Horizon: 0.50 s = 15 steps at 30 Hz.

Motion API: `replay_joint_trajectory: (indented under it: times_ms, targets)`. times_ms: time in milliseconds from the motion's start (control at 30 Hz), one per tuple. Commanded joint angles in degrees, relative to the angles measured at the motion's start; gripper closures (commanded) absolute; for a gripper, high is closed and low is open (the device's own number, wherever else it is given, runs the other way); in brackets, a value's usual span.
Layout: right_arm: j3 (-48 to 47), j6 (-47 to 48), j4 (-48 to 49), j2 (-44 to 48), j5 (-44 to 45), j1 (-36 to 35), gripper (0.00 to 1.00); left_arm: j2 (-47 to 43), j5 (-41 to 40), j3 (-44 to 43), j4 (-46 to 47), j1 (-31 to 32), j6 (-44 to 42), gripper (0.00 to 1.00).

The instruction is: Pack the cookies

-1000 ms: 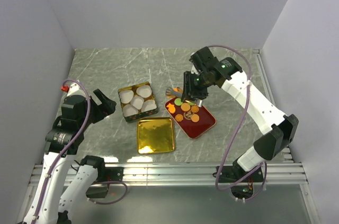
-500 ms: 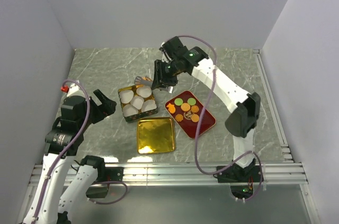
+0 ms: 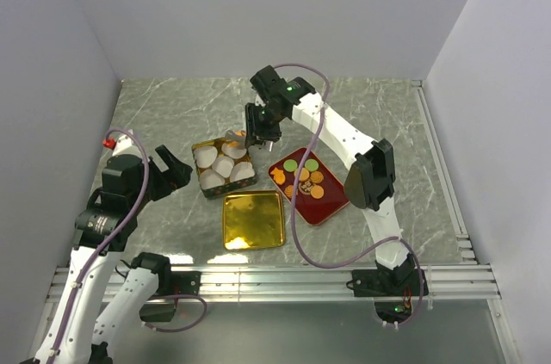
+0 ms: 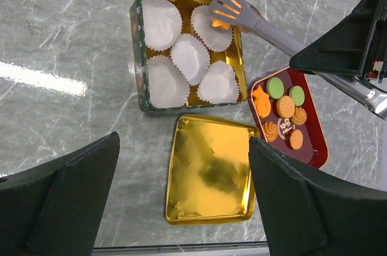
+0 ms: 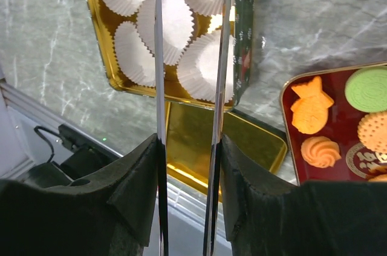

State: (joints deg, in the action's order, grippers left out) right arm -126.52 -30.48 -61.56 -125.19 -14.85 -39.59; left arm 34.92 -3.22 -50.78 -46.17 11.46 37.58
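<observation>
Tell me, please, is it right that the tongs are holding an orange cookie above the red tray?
Not quite. The tongs are holding an orange cookie above the tin of paper cups, not the red tray; the left wrist view shows it.

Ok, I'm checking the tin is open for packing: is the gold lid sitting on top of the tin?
No, the gold lid lies flat on the table beside the open tin.
</observation>
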Motion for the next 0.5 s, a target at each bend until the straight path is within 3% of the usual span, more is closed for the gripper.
replay_joint_trajectory:
  times_ms: [0, 167, 467]
  targets:
    - [-2.7, 1.3, -0.7, 1.2, 3.2, 0.7, 0.53, -0.9, 0.7, 0.2, 1.6, 0.2, -0.3, 0.06]
    - [-1.1, 1.3, -0.1, 1.6, 3.0, 1.0, 0.43, -0.7, 0.6, 0.1, 1.5, 0.3, -0.3, 0.06]
    - [-2.8, 1.5, -0.9, 2.2, 3.2, 1.1, 0.42, -0.8, 0.6, 0.1, 1.6, 0.3, -0.3, 0.06]
